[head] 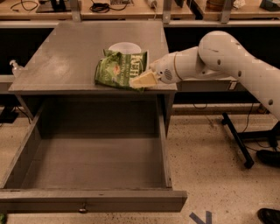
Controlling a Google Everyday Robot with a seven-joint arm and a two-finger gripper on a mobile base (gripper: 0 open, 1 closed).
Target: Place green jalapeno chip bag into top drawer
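Note:
The green jalapeno chip bag (117,70), crinkled with white "KETTLE" lettering, lies on the grey table top (74,52) near its front right edge and leans against a white bowl (124,46) behind it. The gripper (142,80), cream-coloured at the end of the white arm (218,52), reaches in from the right and overlaps the bag's lower right corner at the table's front edge. The top drawer (94,159) is pulled fully open below the table. It is empty, and its front panel with the small knob (82,210) is nearest to me.
A small clear bottle (15,67) stands beyond the table's left edge. A black stand with legs (238,140) is on the floor to the right. A wooden shelf with cables (100,6) runs along the back. A dark shoe (269,215) shows at the bottom right.

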